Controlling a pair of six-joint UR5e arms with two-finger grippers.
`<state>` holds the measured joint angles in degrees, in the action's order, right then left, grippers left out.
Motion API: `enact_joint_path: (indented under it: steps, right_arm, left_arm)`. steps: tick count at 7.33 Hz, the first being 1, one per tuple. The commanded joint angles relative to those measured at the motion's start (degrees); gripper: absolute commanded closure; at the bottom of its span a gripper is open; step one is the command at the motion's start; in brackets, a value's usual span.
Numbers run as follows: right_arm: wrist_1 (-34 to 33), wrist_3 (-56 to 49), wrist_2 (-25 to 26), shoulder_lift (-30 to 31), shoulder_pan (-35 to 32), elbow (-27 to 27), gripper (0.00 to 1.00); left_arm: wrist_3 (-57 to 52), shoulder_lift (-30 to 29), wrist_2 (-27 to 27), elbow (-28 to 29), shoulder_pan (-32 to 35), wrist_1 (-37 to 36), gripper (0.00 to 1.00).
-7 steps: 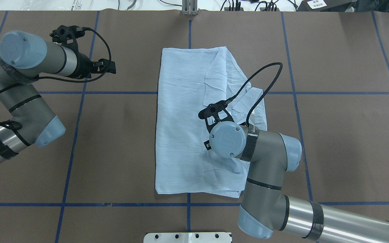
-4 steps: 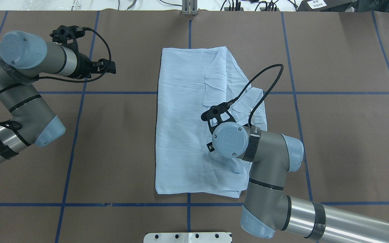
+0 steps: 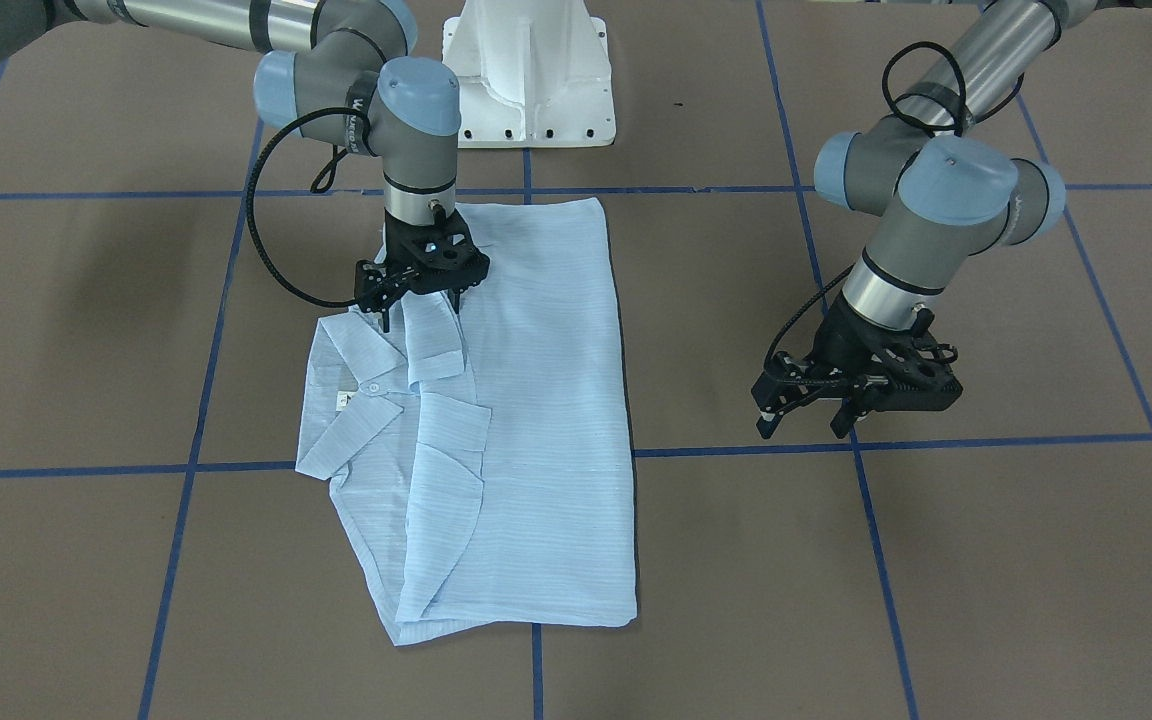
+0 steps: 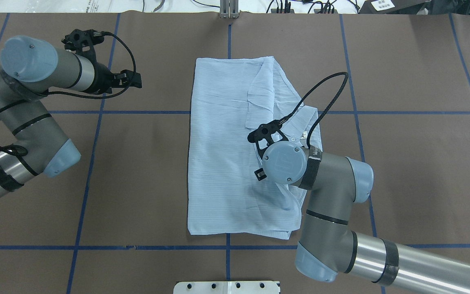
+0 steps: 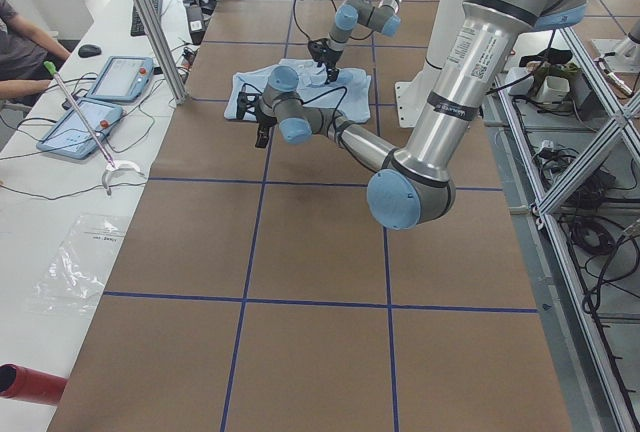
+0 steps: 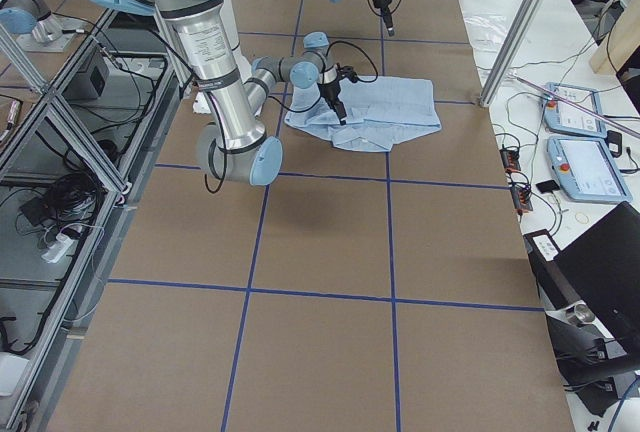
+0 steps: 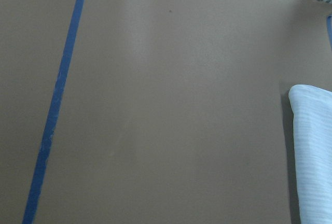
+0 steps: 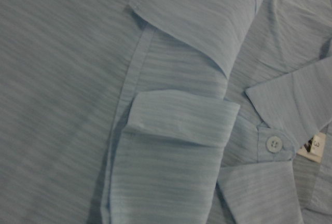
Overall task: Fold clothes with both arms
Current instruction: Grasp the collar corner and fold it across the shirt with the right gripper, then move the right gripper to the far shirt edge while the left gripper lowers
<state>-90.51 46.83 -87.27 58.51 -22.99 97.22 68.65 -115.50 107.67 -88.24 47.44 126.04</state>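
Note:
The clothes are one light blue striped shirt, lying folded into a long rectangle mid-table. Its collar and white neck label face up on the robot's right side. My right gripper points straight down over the folded placket beside the collar, open, its fingertips just above the cloth with nothing between them. The right wrist view shows only fabric, a folded cuff, a white button and the label. My left gripper hangs open over bare table, well clear of the shirt.
The brown table covering carries a grid of blue tape lines. The white pedestal base stands at the robot's edge. A side bench with tablets and a seated person's arm lies beyond the far edge.
The right arm's wrist has shifted a little toward the collar, rightward and farther from the robot. The left arm has barely moved. The shirt lies as before.

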Motion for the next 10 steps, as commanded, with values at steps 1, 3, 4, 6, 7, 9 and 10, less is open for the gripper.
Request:
enact_joint_path:
  steps: [1,3,4,6,7,9,10]
  right_arm:
    - [0.16,-2.26,-0.62,1.34,-1.87,0.17,0.00]
    - [0.25,-4.63,-2.88,4.93,-5.55,2.52,0.00]
    - [0.16,-7.51,-4.47,8.78,-8.10,5.32,0.00]
    - [0.86,-8.51,-4.66,15.73,-9.79,8.76,0.00]
    - [0.86,-8.77,-5.09,15.24,-10.75,9.65,0.00]
    - [0.86,-11.04,-9.38,12.17,-14.26,9.66,0.00]
    - [0.95,-10.97,-10.62,11.38,-14.54,9.92,0.00]
  left_arm:
    - [0.08,-0.34,0.00,0.00,-0.15,0.00,0.00]
    - [1.65,-0.77,0.00,0.00,-1.02,0.00,0.00]
    - [2.97,-1.38,0.00,-0.09,-1.73,0.00,0.00]
    - [3.69,-1.48,0.00,-0.18,-2.44,0.00,0.00]
    - [3.69,-1.48,0.00,-0.18,-2.44,0.00,0.00]
    - [3.69,-1.48,0.00,-0.35,-2.44,0.00,0.00]
    - [3.77,-1.65,0.00,-0.53,-2.53,0.00,0.00]
